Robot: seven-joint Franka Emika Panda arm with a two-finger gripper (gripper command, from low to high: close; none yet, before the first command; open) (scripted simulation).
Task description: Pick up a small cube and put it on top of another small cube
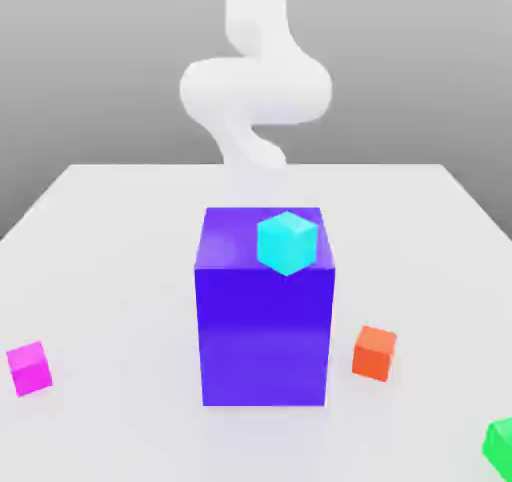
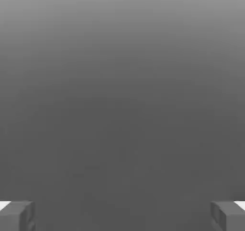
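The small magenta cube [image 1: 29, 368] sits on the white table near the front, at the exterior view's left. The small green cube [image 1: 500, 445] lies at the front corner on the exterior view's right, partly cut off by the picture's edge. My white arm [image 1: 255, 90] rises behind the table, far from both cubes. In the hand view my gripper [image 2: 122, 216] is open, its grey fingertips [image 2: 17, 215] set wide apart with nothing between them, facing plain grey background.
A tall purple-blue block [image 1: 265, 320] stands mid-table with a cyan cube [image 1: 287, 242] on its top. An orange cube [image 1: 375, 352] rests on the table [image 1: 120, 270] just to the exterior view's right of the block.
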